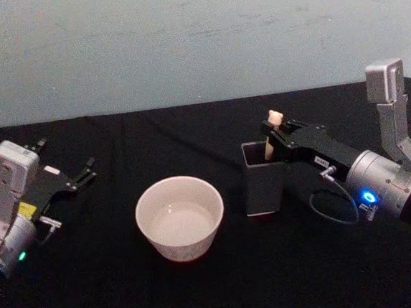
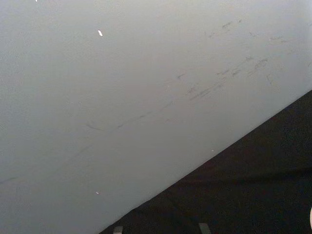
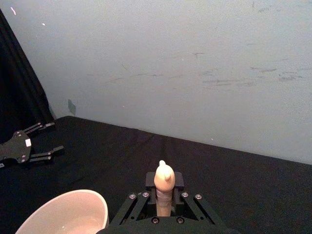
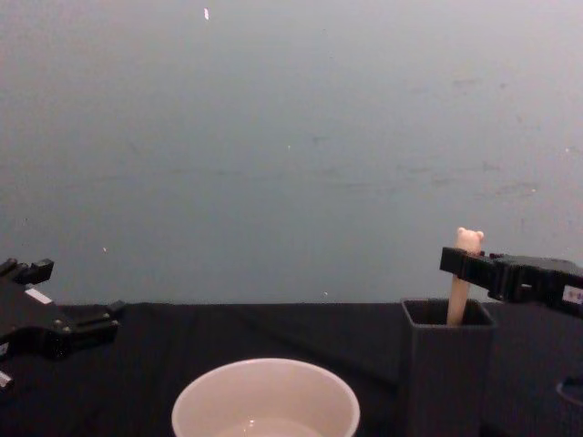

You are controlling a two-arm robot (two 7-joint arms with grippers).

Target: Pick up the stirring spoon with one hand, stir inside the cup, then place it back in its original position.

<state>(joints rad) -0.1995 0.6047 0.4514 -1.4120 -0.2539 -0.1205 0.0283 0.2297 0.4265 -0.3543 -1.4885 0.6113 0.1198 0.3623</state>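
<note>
Behind everything we see a pale blue-grey wall (image 1: 181, 41), and below it a black table (image 1: 204, 298). Taking the dark square holder (image 1: 261, 181) as our landmark, the cup (image 1: 180, 217), wide and cream-white, sits just to its left, near but apart. Our left gripper (image 1: 85, 172) is parked well to the left of the holder, beyond the cup, its fingers spread and holding nothing. Our right gripper (image 1: 270, 130) reaches in from the holder's right, level with its top. The stirring spoon (image 4: 463, 278) stands upright in the holder, its bear head poking above the rim. Its beige handle lies between the right fingers (image 3: 141, 196), which appear closed on it just under the bear head; the shaft and bowl are hidden inside the holder.

We judge the risk to be in the release: a pull before the fingers are clear could catch the spoon's bowl on the holder wall and tip the holder toward the cup, and a light pinch on the slim handle could let it swivel.
</note>
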